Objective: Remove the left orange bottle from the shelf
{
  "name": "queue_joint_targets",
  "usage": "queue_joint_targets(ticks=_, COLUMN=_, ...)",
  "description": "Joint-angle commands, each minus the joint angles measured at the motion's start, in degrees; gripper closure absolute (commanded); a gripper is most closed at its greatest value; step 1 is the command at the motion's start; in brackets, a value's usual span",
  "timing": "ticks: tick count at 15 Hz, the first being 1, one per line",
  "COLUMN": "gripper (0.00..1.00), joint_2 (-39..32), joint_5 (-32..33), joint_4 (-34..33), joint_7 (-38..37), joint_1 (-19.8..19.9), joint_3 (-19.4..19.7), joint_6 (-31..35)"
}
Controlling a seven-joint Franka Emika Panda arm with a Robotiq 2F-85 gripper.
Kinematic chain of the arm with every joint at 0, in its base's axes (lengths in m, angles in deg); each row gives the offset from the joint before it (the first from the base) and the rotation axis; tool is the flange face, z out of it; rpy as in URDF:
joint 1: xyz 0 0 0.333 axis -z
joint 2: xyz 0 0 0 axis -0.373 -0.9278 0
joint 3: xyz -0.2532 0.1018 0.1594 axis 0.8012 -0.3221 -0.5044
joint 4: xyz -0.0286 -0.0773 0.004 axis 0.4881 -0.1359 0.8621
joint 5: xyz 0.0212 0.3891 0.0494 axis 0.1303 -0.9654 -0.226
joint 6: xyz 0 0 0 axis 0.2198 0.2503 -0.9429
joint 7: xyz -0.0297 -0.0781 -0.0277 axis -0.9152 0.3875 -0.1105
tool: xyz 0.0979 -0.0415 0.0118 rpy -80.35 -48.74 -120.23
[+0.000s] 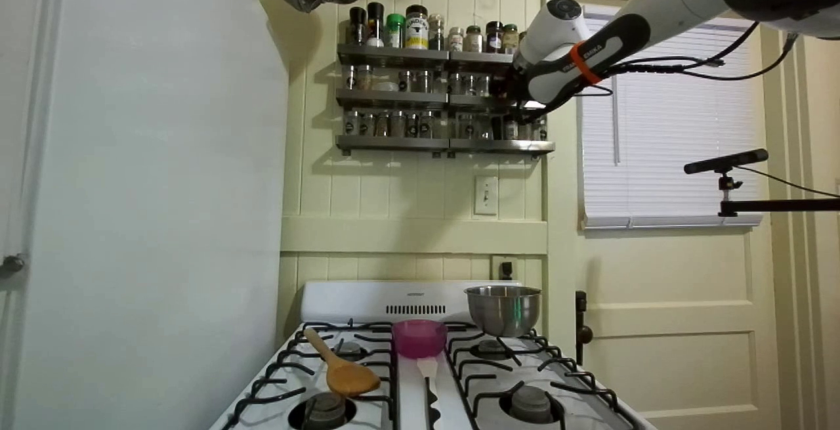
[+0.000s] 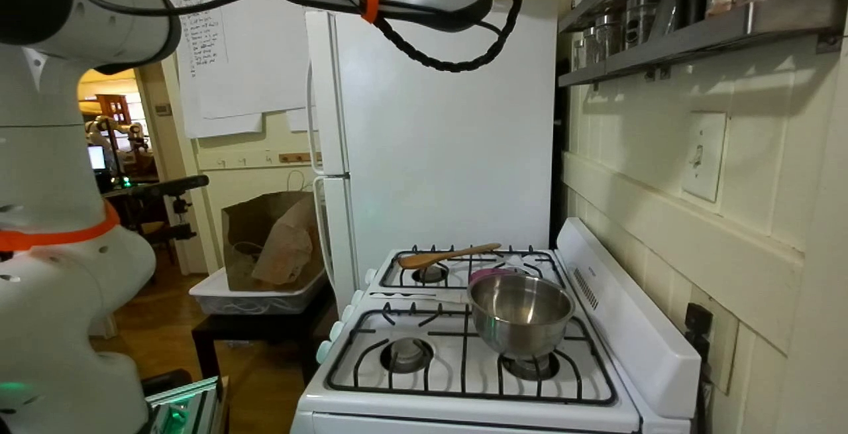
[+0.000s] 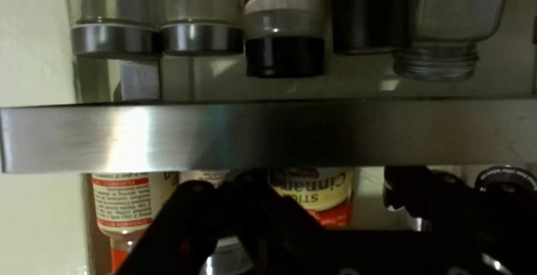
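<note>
Spread wide, my fingers stand apart in the wrist view and pinch nothing; dark as they are, the gap between them is plain. Labels run upside down there, so that view's left is the right end of the shelf.

Leftmost on the tier I am working at stands the orange-topped bottle, outside my grasp, just beyond the nearer finger; whether we touch I cannot tell. I take the one I am sent for to be the cinnamon container, to its left as the shelf is seen from the front. Its foot is hidden behind the metal front lip, put there, I suppose, to stop things sliding off, so it will likely want a lift before a pull. Next is the cinnamon container, yellow and red, seen in my gap because I am lined up on it; I should close on it next. Beyond my farther finger is a round-labelled jar.

Below, in an exterior view, lie the wooden spoon, the pink bowl and the steel bowl, the last under my end of the shelf, where a slip could land. Rightmost, my arm stretches across high, bent, I think, to meet the tier level; it hides my fingers there.
</note>
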Motion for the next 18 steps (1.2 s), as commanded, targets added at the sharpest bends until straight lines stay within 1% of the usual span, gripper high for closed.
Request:
queue_joint_targets(ticks=1, gripper=0.31, joint_2=-1.4, joint_5=-2.5, joint_4=-0.3, joint_7=0.7, joint_1=0.4, joint_3=0.0, joint_6=2.8)
queue_joint_targets(ticks=3, gripper=0.34, joint_2=-1.7, joint_5=-3.0, joint_4=-0.3, joint_7=0.9, joint_1=0.6, joint_3=0.0, joint_6=3.9)
queue_joint_targets(ticks=6, gripper=0.36, joint_2=-2.1, joint_5=-1.8, joint_4=-1.1, joint_7=-0.4, joint_1=0.6, joint_3=0.5, joint_6=4.8)
queue_joint_targets(ticks=7, gripper=0.42, joint_2=-2.2, joint_5=-1.0, joint_4=-1.3, joint_7=-0.9, joint_1=0.5, joint_3=0.8, joint_6=5.0)
queue_joint_targets(ticks=8, gripper=0.61, joint_2=-2.1, joint_5=-1.0, joint_4=-1.3, joint_7=-0.9, joint_1=0.5, joint_3=0.8, joint_6=5.4)
queue_joint_targets(ticks=9, gripper=0.65, joint_2=-2.0, joint_5=-0.9, joint_4=-1.2, joint_7=-0.9, joint_1=0.4, joint_3=0.9, joint_6=5.7)
queue_joint_targets(ticks=10, gripper=0.73, joint_2=-1.9, joint_5=-0.5, joint_4=-1.2, joint_7=-1.0, joint_1=0.4, joint_3=1.1, joint_6=5.9)
queue_joint_targets(ticks=11, gripper=0.77, joint_2=-1.8, joint_5=-0.3, joint_4=-1.1, joint_7=-1.2, joint_1=0.4, joint_3=1.2, joint_6=6.5)
queue_joint_targets(ticks=16, gripper=0.77, joint_2=0.1, joint_5=0.8, joint_4=0.0, joint_7=-0.9, joint_1=0.2, joint_3=1.3, joint_6=6.9)
queue_joint_targets(ticks=18, gripper=0.77, joint_2=0.6, joint_5=2.7, joint_4=0.5, joint_7=0.1, joint_1=0.2, joint_3=1.5, joint_6=6.8)
